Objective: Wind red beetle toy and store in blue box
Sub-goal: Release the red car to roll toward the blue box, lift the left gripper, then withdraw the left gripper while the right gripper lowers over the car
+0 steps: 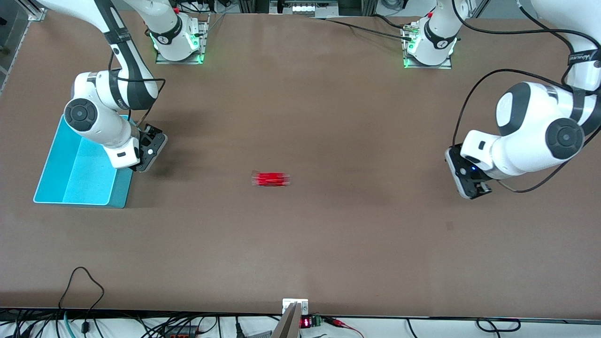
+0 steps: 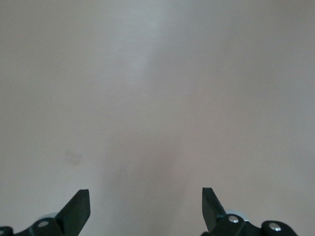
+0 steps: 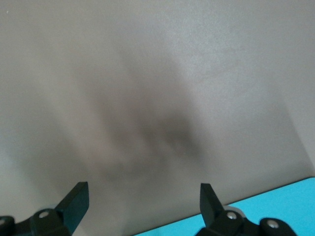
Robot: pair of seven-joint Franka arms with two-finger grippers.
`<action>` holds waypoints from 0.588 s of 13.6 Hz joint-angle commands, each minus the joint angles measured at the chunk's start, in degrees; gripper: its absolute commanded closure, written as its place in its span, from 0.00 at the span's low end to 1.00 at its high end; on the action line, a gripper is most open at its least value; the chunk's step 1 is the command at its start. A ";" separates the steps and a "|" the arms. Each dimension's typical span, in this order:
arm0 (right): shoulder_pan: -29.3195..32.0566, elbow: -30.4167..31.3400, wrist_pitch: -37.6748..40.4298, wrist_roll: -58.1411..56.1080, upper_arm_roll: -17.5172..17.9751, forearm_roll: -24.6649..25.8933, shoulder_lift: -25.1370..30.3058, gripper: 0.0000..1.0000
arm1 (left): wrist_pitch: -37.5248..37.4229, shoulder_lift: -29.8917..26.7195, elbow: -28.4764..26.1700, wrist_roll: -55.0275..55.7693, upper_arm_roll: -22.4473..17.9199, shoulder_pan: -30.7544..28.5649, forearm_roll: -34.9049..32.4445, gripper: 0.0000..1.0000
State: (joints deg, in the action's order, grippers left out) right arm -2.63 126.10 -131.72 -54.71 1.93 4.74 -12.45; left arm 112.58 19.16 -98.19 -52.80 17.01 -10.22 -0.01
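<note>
The red beetle toy (image 1: 270, 179) lies on the brown table near its middle, blurred as if rolling. The blue box (image 1: 75, 176) stands at the right arm's end of the table, and a strip of its rim shows in the right wrist view (image 3: 275, 209). My right gripper (image 1: 151, 152) is open and empty beside the box's wall; it also shows in the right wrist view (image 3: 142, 201). My left gripper (image 1: 469, 180) is open and empty over bare table at the left arm's end; it also shows in the left wrist view (image 2: 145, 206). The toy is in neither wrist view.
The brown table (image 1: 328, 234) is wide around the toy. Cables and a small display (image 1: 305, 323) run along the edge nearest the front camera. The arm bases stand at the table's edge farthest from that camera.
</note>
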 commanded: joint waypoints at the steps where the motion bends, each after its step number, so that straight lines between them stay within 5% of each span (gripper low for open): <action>1: 1.30 -0.16 -0.47 -2.06 0.27 0.18 -0.30 0.00 | 0.00 0.61 3.97 19.14 -1.19 0.03 0.45 0.00; 3: 1.75 -0.16 -0.38 -2.77 0.27 0.18 -0.30 0.00 | 0.44 0.61 4.85 30.87 -2.33 0.03 0.27 0.00; 8: 2.36 -0.24 0.15 -2.68 0.36 -0.26 0.41 0.00 | -0.08 0.26 8.10 37.59 -5.49 0.03 1.06 0.00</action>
State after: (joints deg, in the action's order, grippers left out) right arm -0.94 126.06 -131.72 -56.23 1.91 4.74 -12.46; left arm 113.09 19.18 -92.31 -17.66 13.14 -10.48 -0.01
